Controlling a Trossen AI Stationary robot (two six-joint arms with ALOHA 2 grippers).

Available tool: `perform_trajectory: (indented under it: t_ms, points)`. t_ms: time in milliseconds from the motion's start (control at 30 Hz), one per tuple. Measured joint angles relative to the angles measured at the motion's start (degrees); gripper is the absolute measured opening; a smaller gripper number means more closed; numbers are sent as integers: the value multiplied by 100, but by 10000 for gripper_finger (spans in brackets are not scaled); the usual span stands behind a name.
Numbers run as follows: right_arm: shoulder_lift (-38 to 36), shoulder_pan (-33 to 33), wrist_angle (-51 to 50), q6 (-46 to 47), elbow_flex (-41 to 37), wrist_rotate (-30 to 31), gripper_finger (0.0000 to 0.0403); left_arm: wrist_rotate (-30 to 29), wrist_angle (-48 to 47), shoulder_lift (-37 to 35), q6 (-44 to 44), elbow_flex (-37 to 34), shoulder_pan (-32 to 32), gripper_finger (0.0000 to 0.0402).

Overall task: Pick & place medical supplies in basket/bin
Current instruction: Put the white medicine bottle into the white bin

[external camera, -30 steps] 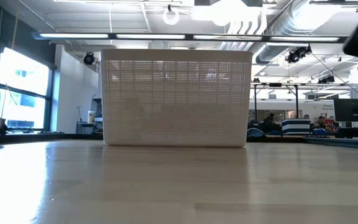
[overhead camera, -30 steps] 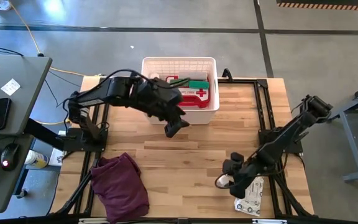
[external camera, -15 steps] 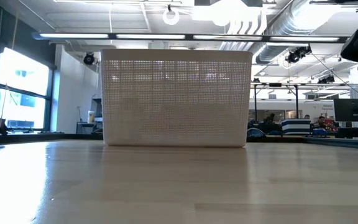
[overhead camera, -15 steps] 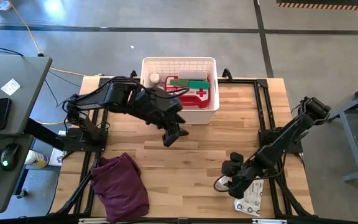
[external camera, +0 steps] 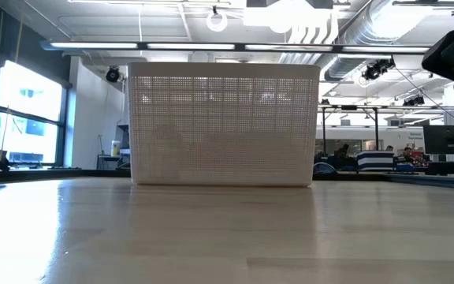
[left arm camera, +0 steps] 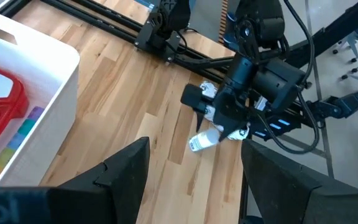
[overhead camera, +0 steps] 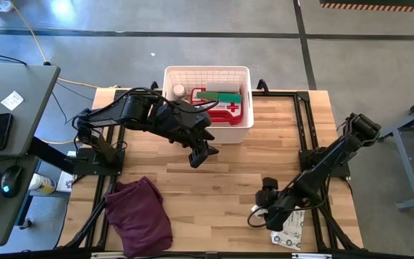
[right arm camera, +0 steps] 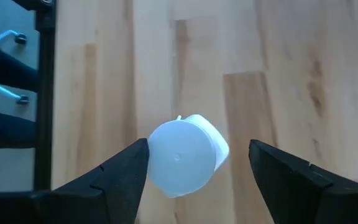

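A white bottle [right arm camera: 183, 155] lies on its side on the table near the near-right corner, cap end toward the right wrist camera. My right gripper [right arm camera: 197, 177] is open and low over the bottle [overhead camera: 253, 213], one finger on either side. My left gripper [overhead camera: 200, 153] is open and holds nothing, hovering above the table just in front of the white basket [overhead camera: 207, 73]. The basket holds the red first-aid case [overhead camera: 230, 111], a green item [overhead camera: 218, 96], a small white bottle [overhead camera: 179, 91] and the rainbow pill organiser [left arm camera: 22, 127]. A white wipes pack [overhead camera: 290, 232] lies by the right gripper. My right gripper comes at the white bottle from above. One finger [right arm camera: 114, 177] stands right against the side of its cap end [right arm camera: 157, 155], and I cannot tell whether they touch. The other finger [right arm camera: 291, 177] is clear of it. The bottle lies on the table.
A dark purple cloth [overhead camera: 141, 216] lies crumpled at the near-left corner. Black frame rails [overhead camera: 304, 129] run along the table's right side. Bare wood [overhead camera: 214, 187] stretches between the basket and the near edge. In the low view the basket's perforated wall [external camera: 223, 126] stands mid-table.
My left gripper has moved slightly toward the table's near side, staying just in front of the basket. My right gripper has turned a little, staying over the white bottle.
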Motion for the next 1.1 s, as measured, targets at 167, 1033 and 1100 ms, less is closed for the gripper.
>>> perform_trajectory:
  t_ms: [167, 1033, 1100]
  points:
    - [274, 81, 229, -105, 3, -229, 291, -56, -3, 0, 15, 0, 0, 285]
    - [660, 203, -150, 3063, -4, -186, 296, -302, -1, 2, 175, 0, 2, 285]
    - [812, 199, -85, 3158, -4, -258, 296, -303, 1, 2, 224, 0, 2, 285]
